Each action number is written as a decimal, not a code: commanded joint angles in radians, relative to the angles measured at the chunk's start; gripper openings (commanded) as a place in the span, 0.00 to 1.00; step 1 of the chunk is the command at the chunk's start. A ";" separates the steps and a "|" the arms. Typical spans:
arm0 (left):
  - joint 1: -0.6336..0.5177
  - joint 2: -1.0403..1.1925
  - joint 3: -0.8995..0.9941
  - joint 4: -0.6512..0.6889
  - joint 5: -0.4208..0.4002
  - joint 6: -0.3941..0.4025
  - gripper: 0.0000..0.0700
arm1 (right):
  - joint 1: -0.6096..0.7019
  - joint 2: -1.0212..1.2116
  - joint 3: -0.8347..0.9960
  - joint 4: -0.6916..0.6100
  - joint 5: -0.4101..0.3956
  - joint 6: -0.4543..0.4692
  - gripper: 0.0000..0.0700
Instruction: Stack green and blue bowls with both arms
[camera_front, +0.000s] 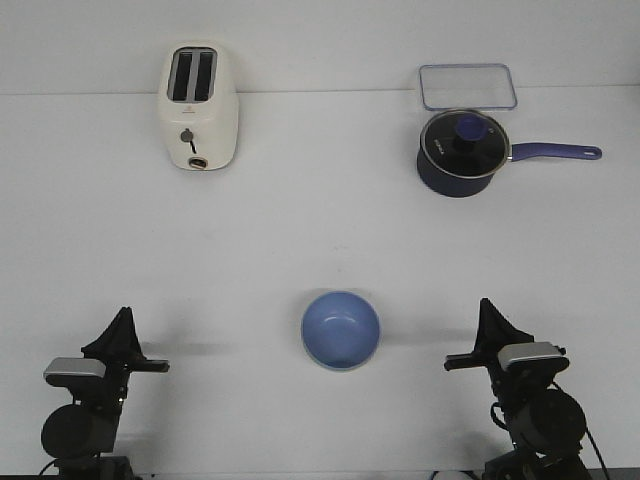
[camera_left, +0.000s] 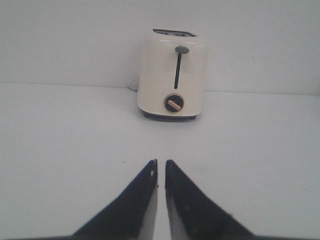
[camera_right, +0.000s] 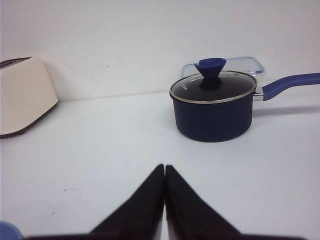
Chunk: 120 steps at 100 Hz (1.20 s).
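Note:
The light blue bowl (camera_front: 341, 329) sits upright on the white table near the front middle, between my two arms. Its edge also shows in a corner of the right wrist view (camera_right: 7, 231). No green bowl shows in any view. My left gripper (camera_front: 124, 316) hovers at the front left, well to the left of the bowl, its jaws closed to a thin slit and empty (camera_left: 161, 162). My right gripper (camera_front: 486, 305) is at the front right, to the right of the bowl, shut and empty (camera_right: 164, 167).
A cream toaster (camera_front: 198, 106) stands at the back left. A dark navy saucepan (camera_front: 460, 152) with a glass lid and a long blue handle stands at the back right. A clear flat container (camera_front: 467, 86) lies behind it.

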 joint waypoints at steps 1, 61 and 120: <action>0.001 -0.002 -0.020 0.013 0.002 0.016 0.02 | 0.001 -0.002 -0.001 0.009 0.001 -0.010 0.00; 0.001 -0.001 -0.020 0.012 0.002 0.016 0.02 | -0.205 -0.151 -0.259 0.090 -0.153 -0.520 0.00; 0.001 -0.002 -0.020 0.014 0.002 0.016 0.02 | -0.207 -0.151 -0.259 0.106 -0.159 -0.531 0.00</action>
